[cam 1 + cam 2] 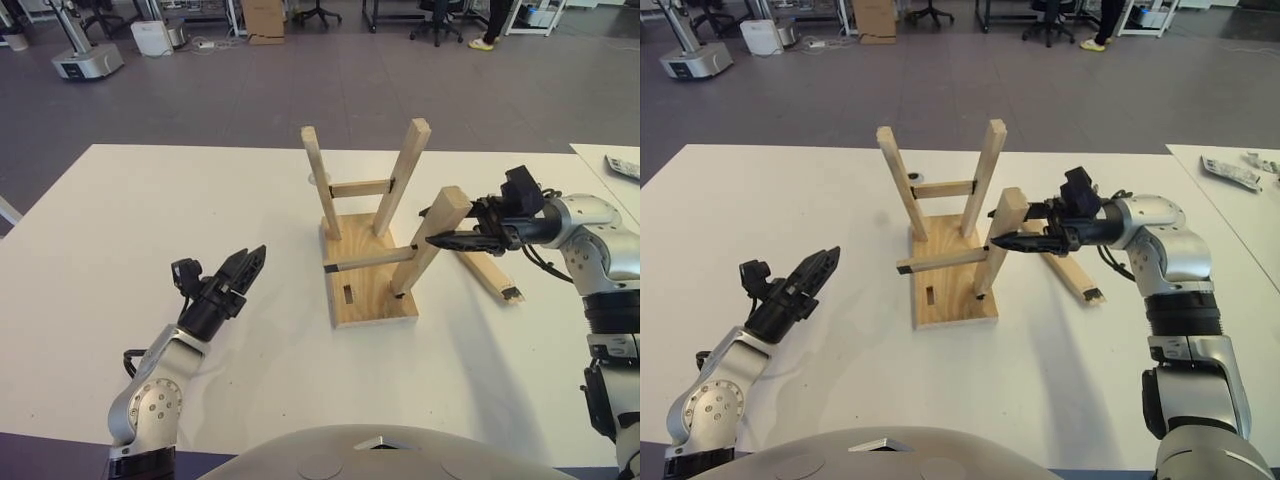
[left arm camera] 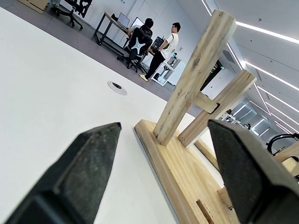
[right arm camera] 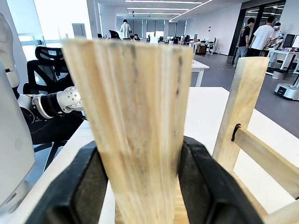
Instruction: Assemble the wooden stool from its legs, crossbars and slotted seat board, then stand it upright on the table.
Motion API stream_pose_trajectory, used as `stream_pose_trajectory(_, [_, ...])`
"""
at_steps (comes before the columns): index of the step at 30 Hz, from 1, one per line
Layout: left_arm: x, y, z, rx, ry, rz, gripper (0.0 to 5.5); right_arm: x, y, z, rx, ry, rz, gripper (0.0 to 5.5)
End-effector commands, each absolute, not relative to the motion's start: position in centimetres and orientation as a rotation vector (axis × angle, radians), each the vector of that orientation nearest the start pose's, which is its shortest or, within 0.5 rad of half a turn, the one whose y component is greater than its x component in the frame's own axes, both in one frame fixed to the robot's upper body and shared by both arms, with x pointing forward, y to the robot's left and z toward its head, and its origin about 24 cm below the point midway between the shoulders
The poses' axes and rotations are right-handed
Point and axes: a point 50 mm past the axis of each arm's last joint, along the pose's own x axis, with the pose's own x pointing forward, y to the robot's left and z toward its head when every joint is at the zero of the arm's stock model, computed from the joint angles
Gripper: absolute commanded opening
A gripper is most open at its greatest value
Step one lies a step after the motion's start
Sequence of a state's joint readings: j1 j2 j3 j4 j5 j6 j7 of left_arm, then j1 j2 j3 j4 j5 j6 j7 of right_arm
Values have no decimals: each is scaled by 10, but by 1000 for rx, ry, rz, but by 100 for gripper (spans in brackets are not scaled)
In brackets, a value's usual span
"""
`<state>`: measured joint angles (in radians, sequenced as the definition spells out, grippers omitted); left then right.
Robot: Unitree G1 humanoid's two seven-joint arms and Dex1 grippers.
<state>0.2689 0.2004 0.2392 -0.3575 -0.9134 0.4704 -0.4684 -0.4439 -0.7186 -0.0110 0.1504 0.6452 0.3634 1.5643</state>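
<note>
We look across a white table (image 1: 150,230) to a grey floor (image 1: 400,90), with black office chairs (image 1: 437,18) and a cardboard box (image 1: 262,18) at the far side, under long ceiling light strips (image 2: 268,34).

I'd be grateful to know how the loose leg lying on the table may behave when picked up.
The loose leg looks like solid, square-cut wood, so probably stiff and unlikely to roll. It is slim, so likely light.

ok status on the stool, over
Left gripper jaws open, empty, left of seat board. Right gripper jaws shut on third leg, tilted, foot on board. Fourth leg loose on table beside board; nothing blocking.
</note>
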Motion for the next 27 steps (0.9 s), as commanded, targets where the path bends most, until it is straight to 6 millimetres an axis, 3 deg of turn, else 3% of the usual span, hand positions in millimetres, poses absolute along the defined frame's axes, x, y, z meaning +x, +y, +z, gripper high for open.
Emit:
stream_pose_trajectory(1, [189,198,66,-695,77,-443,341,258,-230,112,28,331,1507,207])
stream_pose_trajectory(5, [190,196,66,-695,82,-448,341,258,-238,90,29,451,1485,207])
stream_pose_trajectory(10, [188,193,63,-700,88,-446,341,258,-232,78,-30,532,1510,207])
stream_pose_trajectory(14, [186,191,60,-700,88,-422,341,280,-227,97,-106,441,1383,207])
stream_pose_trajectory(19, [181,184,55,-712,85,-394,341,295,-209,129,-239,276,1404,312])
stream_pose_trajectory(23, [175,181,50,-724,82,-368,341,304,-234,122,-363,320,1265,338])
stream_pose_trajectory(27, [170,180,45,-721,91,-352,341,299,-265,102,-475,551,1166,338])
